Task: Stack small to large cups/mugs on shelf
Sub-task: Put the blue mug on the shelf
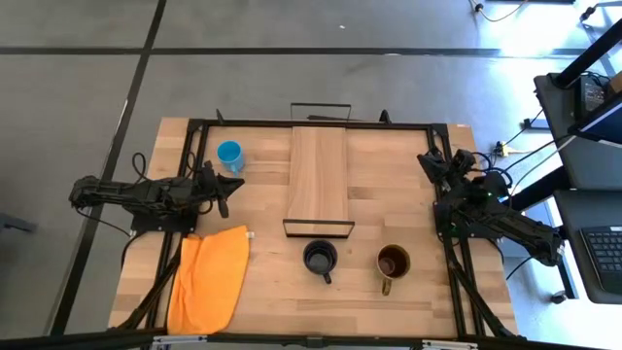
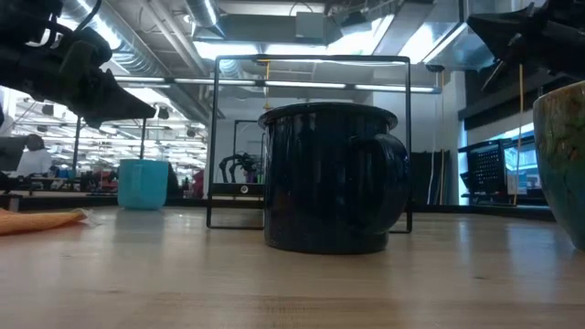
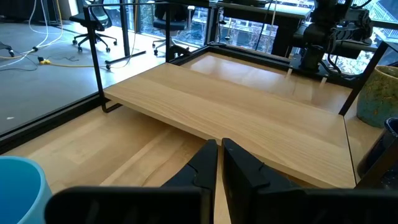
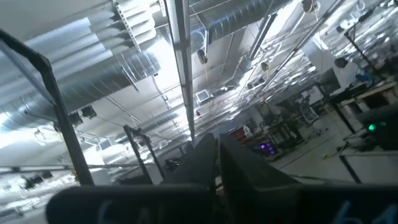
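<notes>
The small light-blue cup (image 1: 230, 154) stands upright on the tabletop, left of the shelf (image 1: 317, 175), a light-wood plank on black wire frames. The black cup (image 1: 321, 257) and the olive-yellow cup (image 1: 394, 261) stand near the table's near edge. The black one is just before the shelf's near end. My left gripper (image 1: 229, 183) is shut, held above the table just on the near side of the blue cup (image 3: 18, 186) and pointing toward the shelf (image 3: 236, 106). My right gripper (image 1: 429, 159) waits shut at the table's right side, tipped upward.
An orange cloth (image 1: 209, 277) lies on the table's near-left part. The black cup (image 2: 329, 178) fills the middle of the low view, with the shelf's wire frame (image 2: 311, 59) behind it. Bare tabletop lies between the shelf and my right arm.
</notes>
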Action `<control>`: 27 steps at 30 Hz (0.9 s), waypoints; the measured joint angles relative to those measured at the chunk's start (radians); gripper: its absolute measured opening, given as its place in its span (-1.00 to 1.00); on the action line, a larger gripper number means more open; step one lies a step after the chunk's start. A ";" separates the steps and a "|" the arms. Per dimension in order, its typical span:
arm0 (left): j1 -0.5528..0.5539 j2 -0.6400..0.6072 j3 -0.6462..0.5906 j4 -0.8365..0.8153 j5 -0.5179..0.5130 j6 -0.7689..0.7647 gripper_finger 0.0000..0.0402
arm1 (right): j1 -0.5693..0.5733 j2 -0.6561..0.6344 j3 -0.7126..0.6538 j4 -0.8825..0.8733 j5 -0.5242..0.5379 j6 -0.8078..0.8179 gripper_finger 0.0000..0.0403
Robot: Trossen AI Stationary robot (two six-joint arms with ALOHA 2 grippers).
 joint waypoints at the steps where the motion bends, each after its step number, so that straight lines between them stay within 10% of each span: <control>1: 0.000 0.000 0.000 0.000 0.000 0.000 -0.92 | 0.000 0.000 0.000 0.000 0.000 -0.003 -0.88; 27: 0.000 0.000 0.000 0.000 0.000 0.000 -0.92 | 0.000 0.000 0.000 -0.035 -0.001 -0.002 -0.88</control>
